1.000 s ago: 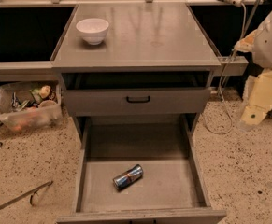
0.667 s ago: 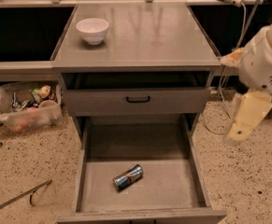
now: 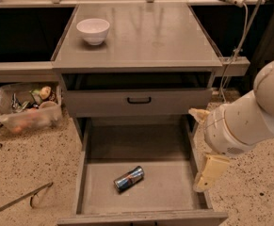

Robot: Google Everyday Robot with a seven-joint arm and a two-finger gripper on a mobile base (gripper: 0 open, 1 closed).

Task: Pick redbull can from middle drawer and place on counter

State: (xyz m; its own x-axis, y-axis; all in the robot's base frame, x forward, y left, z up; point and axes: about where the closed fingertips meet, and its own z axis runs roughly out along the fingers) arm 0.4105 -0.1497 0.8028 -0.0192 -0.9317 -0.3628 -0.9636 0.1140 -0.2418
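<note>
The redbull can (image 3: 128,179), blue and silver, lies on its side on the floor of the open middle drawer (image 3: 167,185), near the front and a little left of centre. The grey counter (image 3: 150,39) tops the cabinet above. My gripper (image 3: 208,172) hangs at the end of the white arm (image 3: 249,119), over the drawer's right wall, to the right of the can and apart from it. It holds nothing that I can see.
A white bowl (image 3: 93,30) stands on the counter's back left. A shut drawer front with a black handle (image 3: 139,100) sits above the open drawer. A clear bin of clutter (image 3: 26,108) and a thin rod (image 3: 19,199) lie on the speckled floor at left. A cable (image 3: 235,36) hangs at right.
My arm has swung down and to the left, from beside the cabinet's right side to over the open drawer's right wall. The can has not moved.
</note>
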